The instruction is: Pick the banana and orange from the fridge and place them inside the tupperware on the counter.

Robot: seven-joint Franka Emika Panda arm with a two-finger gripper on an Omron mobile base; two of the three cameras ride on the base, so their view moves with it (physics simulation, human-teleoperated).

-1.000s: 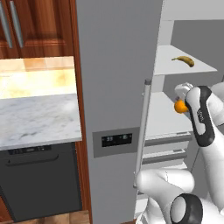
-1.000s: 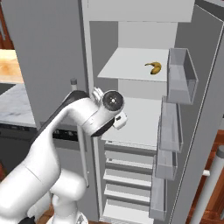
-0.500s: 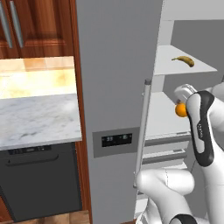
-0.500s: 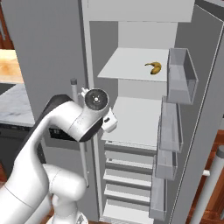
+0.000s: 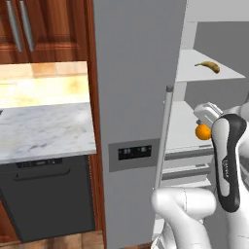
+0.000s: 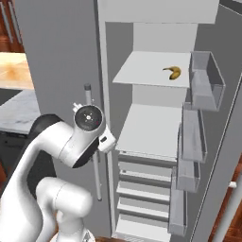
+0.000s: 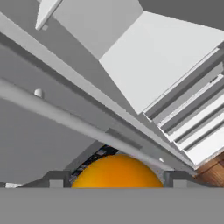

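The orange [image 7: 117, 171] sits between the two dark fingertips of the gripper [image 7: 117, 177], one tip on each side of it, so the claw looks to be pinching the fruit. In the left base view the orange [image 5: 203, 132] hangs in the air at the front of the open fridge [image 5: 141, 97], about level with the middle shelf [image 6: 151, 127] and just beside the long silver handle [image 5: 163, 136]. The banana [image 6: 173, 72] lies on the upper shelf, well apart from the hand, so that half of the task is not yet done.

The step in hand, as I judge it, is carrying the orange out of the fridge and over to the counter [image 5: 44, 126] on the arm's left. To do it well, the grip should hold firm enough that a round, smooth fruit does not roll out when the wrist turns. The hand view shows the handle bar [image 7: 65, 118] and the door edge running close by, so the path should draw straight back out of the opening before swinging left, or the fruit may be knocked loose against the bar. The tupperware cannot be made out on the visible stretch of marble, so the base will probably have to drive before the drop. Release low over the container, not from height.
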